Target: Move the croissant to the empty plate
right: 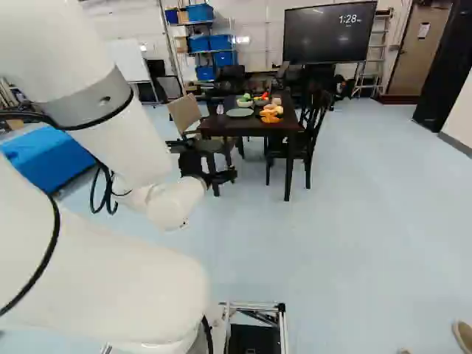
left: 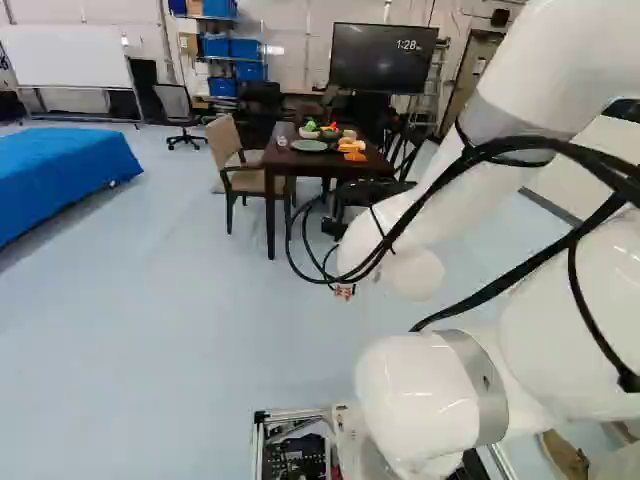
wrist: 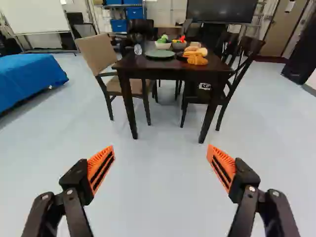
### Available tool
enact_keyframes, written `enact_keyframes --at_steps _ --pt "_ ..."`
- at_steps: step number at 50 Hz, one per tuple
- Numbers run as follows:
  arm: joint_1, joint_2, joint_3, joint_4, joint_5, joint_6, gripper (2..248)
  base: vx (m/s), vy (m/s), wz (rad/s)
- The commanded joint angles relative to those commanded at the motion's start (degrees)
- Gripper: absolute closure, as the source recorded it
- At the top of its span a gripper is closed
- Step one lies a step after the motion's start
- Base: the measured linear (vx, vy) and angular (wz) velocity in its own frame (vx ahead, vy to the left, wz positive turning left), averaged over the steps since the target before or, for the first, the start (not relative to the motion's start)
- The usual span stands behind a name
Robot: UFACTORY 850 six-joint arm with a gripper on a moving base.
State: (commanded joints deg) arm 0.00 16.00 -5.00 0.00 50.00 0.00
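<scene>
My gripper (right: 230, 175) is held out over the floor, short of the table; in the wrist view the gripper (wrist: 161, 160) stands open, its orange pads wide apart with nothing between them. Ahead on the dark table, the croissant (wrist: 197, 60) lies near the front edge at the right, with other bread pieces close behind it. An empty green plate (wrist: 160, 54) sits beside it, near the front edge. The same plate (left: 309, 145) shows in the left base view. A dark plate (wrist: 182, 56) stands partly hidden behind the croissant.
The dark table (wrist: 173, 71) has a tan armchair (wrist: 97, 52) at its left side and a dark wooden chair (wrist: 241, 64) at its right. Bowls of vegetables (wrist: 163, 45) and a clear glass (wrist: 138, 49) stand on it. A blue-covered platform (left: 60, 175) lies at the left.
</scene>
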Motion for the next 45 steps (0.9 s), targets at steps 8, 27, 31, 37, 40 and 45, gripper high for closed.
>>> enact_keyframes --at_steps 8,27,31,37,40,45 --pt "0.00 0.00 0.00 0.00 0.00 0.00 3 0.050 0.002 -0.004" --pt "0.00 0.00 0.00 0.00 0.00 0.00 3 0.116 0.000 -0.012" --pt "0.00 0.00 0.00 0.00 0.00 0.00 3 0.128 -0.003 -0.016" --pt "0.00 0.00 0.00 0.00 0.00 0.00 3 0.128 0.000 -0.014" --pt "0.00 0.00 0.00 0.00 0.00 0.00 3 0.127 0.001 -0.011" --pt "0.00 0.00 0.00 0.00 0.00 0.00 3 0.126 -0.004 -0.011"
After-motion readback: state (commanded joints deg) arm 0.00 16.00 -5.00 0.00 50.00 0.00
